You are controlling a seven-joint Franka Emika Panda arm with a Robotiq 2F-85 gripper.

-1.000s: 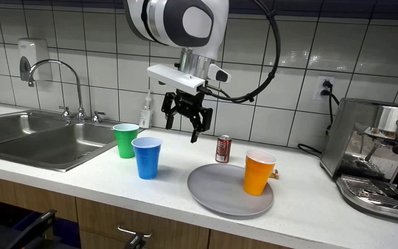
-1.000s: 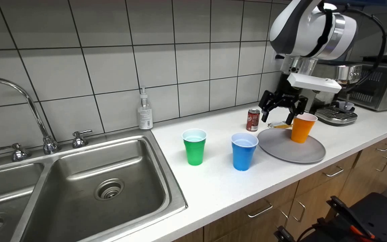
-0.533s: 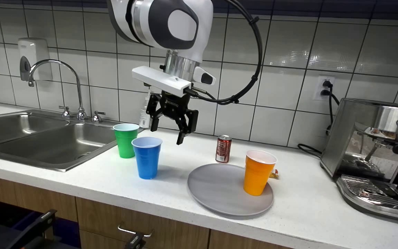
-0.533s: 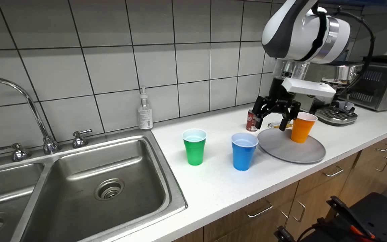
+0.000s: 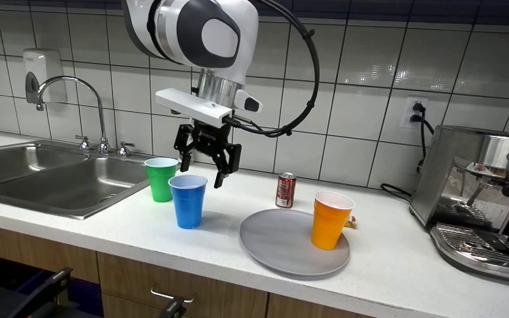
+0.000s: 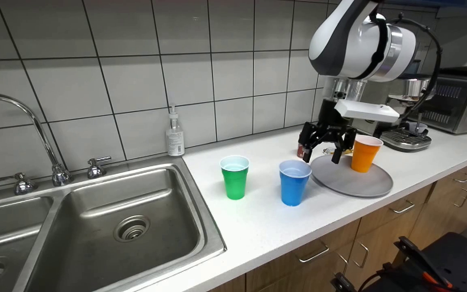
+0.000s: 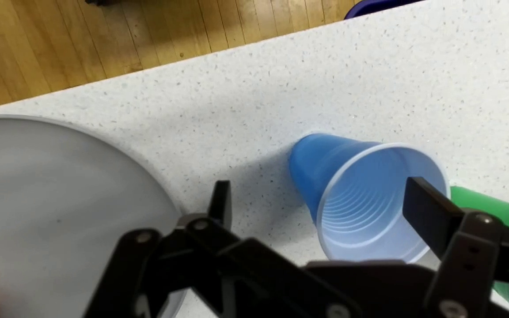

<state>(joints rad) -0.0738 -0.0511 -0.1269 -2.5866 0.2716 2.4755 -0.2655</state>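
A: Look at the claw (image 6: 321, 160). Spread out or squeezed?

B: Spread wide. See two black fingers (image 5: 185, 161) far apart.

A: Holding what?

B: Just air. Hanging over the white counter (image 5: 237, 198), left of the gray plate (image 5: 276, 243) in the first exterior view. Close to the blue cup (image 5: 188, 205) there, with a gap in between.

A: And in the wrist view?

B: Look between the fingers. Blue cup there, partly behind one of them.

A: Now count the cups.

B: Three. One blue, standing up on the counter, just left of the plate and apart from it. One green cup (image 5: 160, 181), also standing up, farther left of the plate. One orange cup (image 5: 328, 227), right on the plate, near the edge.

A: How many plates?

B: One, round and flat.

A: And cans?

B: One red can (image 5: 286, 191), standing just behind the plate.

A: What else near the plate?

B: One small yellow packet (image 5: 351, 222), just behind it, partly hidden.

A: And farther off?

B: One metal sink (image 5: 77, 190) and one soap bottle (image 6: 175, 140), both well left of the plate. One coffee machine (image 5: 462, 176), off to the right of the plate.
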